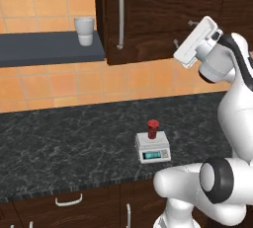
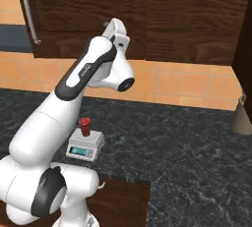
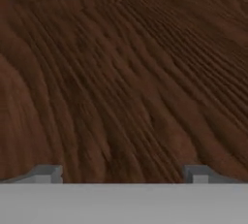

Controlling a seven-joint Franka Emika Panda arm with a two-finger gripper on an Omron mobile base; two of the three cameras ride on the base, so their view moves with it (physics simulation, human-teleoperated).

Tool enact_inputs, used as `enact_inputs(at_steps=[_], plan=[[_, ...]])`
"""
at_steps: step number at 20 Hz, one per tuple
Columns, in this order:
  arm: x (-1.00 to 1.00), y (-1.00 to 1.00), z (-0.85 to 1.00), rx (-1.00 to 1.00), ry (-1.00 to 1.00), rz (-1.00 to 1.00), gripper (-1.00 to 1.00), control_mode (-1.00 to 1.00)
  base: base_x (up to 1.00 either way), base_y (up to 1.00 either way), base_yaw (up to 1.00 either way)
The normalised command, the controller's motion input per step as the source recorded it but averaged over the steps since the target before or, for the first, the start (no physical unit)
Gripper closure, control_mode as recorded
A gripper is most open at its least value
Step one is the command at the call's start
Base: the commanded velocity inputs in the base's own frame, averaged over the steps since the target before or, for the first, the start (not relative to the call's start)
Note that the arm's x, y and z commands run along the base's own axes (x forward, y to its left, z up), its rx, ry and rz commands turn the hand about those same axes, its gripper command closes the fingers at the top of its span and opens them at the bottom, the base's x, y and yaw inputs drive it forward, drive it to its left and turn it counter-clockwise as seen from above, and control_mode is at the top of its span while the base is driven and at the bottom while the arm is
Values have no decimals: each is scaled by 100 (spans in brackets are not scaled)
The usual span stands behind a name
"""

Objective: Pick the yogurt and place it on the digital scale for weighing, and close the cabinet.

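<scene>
Seeing the yogurt [image 1: 152,129] standing upright on the scale [image 1: 153,149], mid-plate, on the dark bench [image 1: 59,143]. Our claw [image 1: 184,36] is raised against the brown cabinet [image 1: 148,15] door, fingers spread wide, gripping nothing. White cup [image 1: 84,30] stands on the grey shelf [image 1: 44,47] left of the cabinet; we can't tell what's in it.

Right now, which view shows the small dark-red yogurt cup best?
Left base view: the small dark-red yogurt cup stands unobstructed on the flat white-grey digital scale. Right base view shows it too, close beside the white arm. The hand view faces dark-brown wood.
</scene>
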Motion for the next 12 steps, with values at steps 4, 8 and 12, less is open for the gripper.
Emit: enact_inputs(at_steps=[4, 8, 12], plan=[[100, 15, -21, 0, 0, -5, -100, -100, 0, 0, 0], [99, 1, -21, 0, 0, -4, -100, -100, 0, 0, 0], [46, 0, -71, -2, -9, -1, -100, -100, 0, 0, 0]])
